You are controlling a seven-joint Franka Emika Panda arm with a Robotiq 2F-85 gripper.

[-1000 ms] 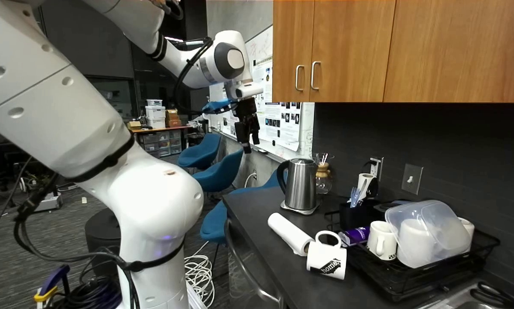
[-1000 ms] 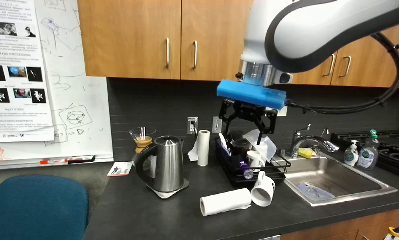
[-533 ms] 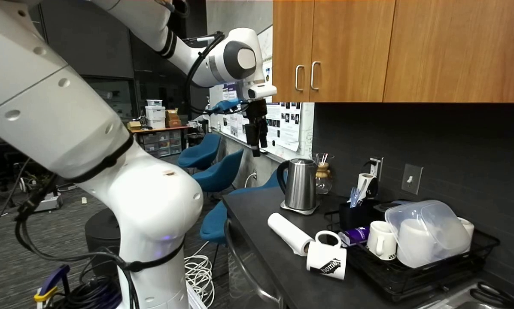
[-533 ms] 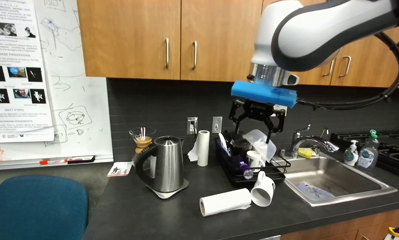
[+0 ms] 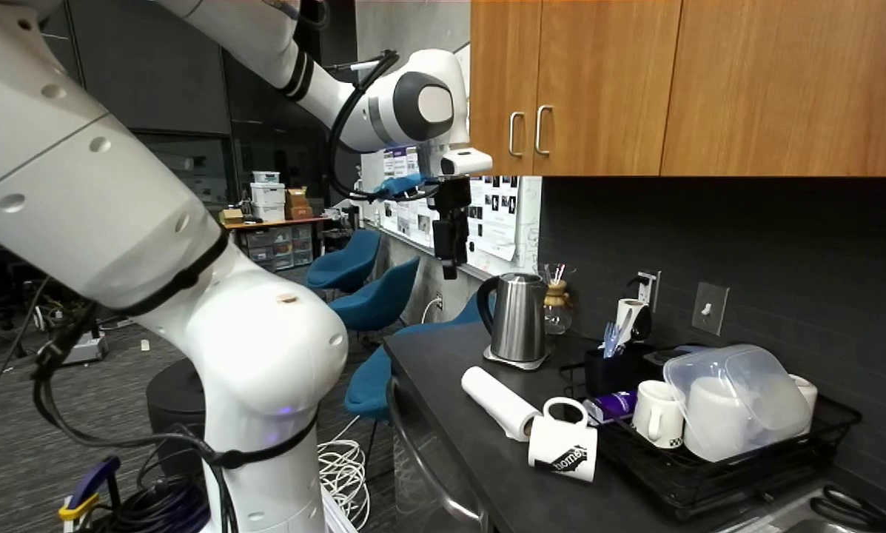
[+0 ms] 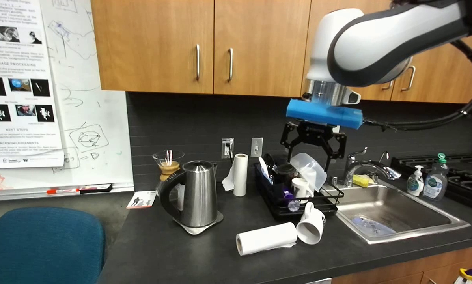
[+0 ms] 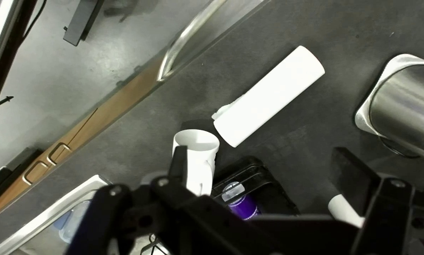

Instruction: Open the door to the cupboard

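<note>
The cupboard is a brown wooden wall cabinet with flat doors, seen in both exterior views (image 5: pixel 605 81) (image 6: pixel 157 43). Its doors are closed. Two vertical silver bar handles sit near the lower edges of adjoining doors, a left handle (image 6: pixel 198 62) and a right handle (image 6: pixel 230 65). More handles show farther right, partly behind the arm. My gripper (image 6: pixel 308 162) points down, below the cupboard's lower edge and apart from the handles. In an exterior view the gripper (image 5: pixel 450 268) hangs left of the cupboard. In the wrist view the fingers (image 7: pixel 261 156) are wide apart with nothing between them. The cupboard is out of the wrist view.
Below are a dark counter (image 6: pixel 172 260) with a steel kettle (image 6: pixel 199 193), a lying paper roll (image 6: pixel 267 238), a tipped white mug (image 6: pixel 311 224), a black dish rack (image 6: pixel 283 213) and a sink (image 6: pixel 417 230). A whiteboard (image 6: pixel 97 157) is beside the cupboard.
The arm and gripper have moved right and slightly down in both exterior views. The gripper remains open. The cupboard doors and the things on the counter have not moved.
</note>
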